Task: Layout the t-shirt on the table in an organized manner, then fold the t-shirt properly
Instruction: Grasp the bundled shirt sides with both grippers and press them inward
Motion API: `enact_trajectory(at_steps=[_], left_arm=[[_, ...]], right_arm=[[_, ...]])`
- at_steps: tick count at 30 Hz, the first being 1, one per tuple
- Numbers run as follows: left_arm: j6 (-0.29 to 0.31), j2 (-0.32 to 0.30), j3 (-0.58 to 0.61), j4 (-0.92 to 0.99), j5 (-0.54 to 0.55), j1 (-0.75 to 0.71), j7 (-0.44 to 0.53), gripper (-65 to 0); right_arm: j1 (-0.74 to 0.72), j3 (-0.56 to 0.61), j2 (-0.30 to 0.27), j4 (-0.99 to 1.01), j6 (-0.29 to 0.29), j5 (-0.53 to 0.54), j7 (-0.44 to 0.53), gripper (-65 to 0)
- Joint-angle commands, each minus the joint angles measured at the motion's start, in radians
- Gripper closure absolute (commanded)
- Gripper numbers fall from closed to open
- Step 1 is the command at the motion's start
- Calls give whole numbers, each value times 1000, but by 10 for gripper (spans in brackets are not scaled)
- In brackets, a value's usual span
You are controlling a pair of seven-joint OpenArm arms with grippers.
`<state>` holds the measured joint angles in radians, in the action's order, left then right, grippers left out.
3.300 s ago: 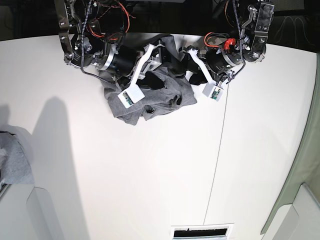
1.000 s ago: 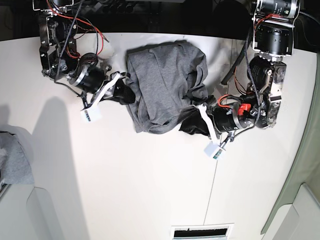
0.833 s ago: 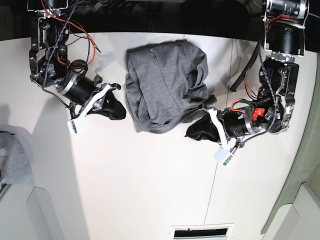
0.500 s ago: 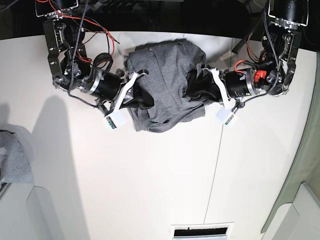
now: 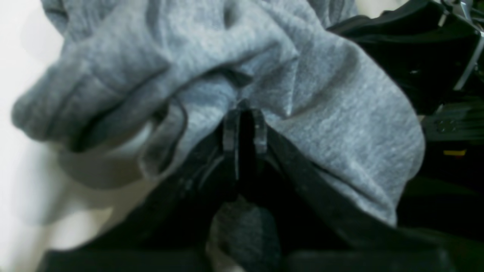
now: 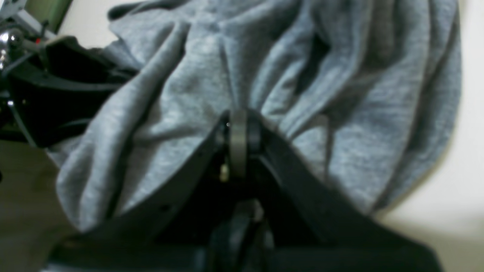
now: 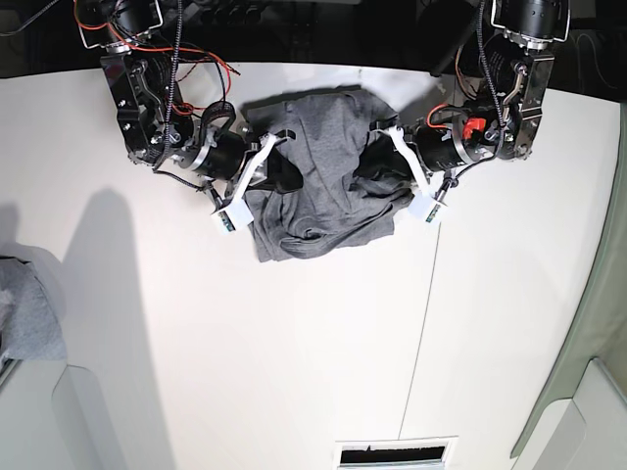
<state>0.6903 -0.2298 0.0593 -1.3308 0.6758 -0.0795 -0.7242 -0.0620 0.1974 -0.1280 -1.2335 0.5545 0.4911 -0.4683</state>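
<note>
T-shirt [image 7: 323, 176] bunched between both arms, left gripper [image 5: 244, 109] and right gripper [image 6: 238, 121] each pinching its cloth.

Grey cloth [image 7: 27, 318] at left edge, white vent [image 7: 396, 453] at bottom

The base view was bright and evenly lit from above, the white bench [image 7: 294, 352] nearly blown out, with soft grey shadows at its left side. Its straight edges bowed toward the corners like a wide lens. Both wrist views were dim and soft: the grey t-shirt [image 5: 321, 113] lay blurred, the dark fingers [image 6: 238, 143] smeared, and the bench corner glared pale.
</note>
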Motion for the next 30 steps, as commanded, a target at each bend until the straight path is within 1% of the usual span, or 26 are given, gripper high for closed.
enact_trajectory(at_steps=[1,5,8,9,13,15,16,21,23,25,27,30], left_arm=[[8,-5,0,-43,40,22,-12,-51],[8,-6,0,-179,99,23,-90,-51],[8,-7,-5,-252,99,23,-98,-51],[8,-6,-12,-262,102,23,-111,-51],[8,-6,-37,-266,193,12,-173,-51],[8,-6,-48,-275,246,-10,-191,-51],[8,-6,-55,-286,254,-27,-193,-51],[8,-6,-98,-340,256,-123,-188,-51],[8,-6,-105,-339,237,-158,-167,-51],[8,-6,-105,-339,178,-190,-123,-51],[8,-6,-105,-339,114,-217,-67,-51],[8,-6,-105,-338,31,-235,0,-51]], right_arm=[[-14,-3,-2,-48,8,23,11,0],[-14,-3,-2,-184,7,28,-11,0],[-15,-3,-2,-257,7,28,-13,0],[-15,-3,-1,-272,7,28,-29,0],[-11,-3,13,-285,7,30,-131,0],[4,-2,12,-285,7,62,-165,0],[16,-3,11,-286,7,76,-167,0],[86,-2,12,-285,10,68,-164,0],[107,-1,12,-279,10,31,-162,0],[117,-2,12,-259,10,-25,-156,0],[123,-2,11,-227,9,-69,-125,0],[120,-2,11,-162,8,-92,-73,0]])
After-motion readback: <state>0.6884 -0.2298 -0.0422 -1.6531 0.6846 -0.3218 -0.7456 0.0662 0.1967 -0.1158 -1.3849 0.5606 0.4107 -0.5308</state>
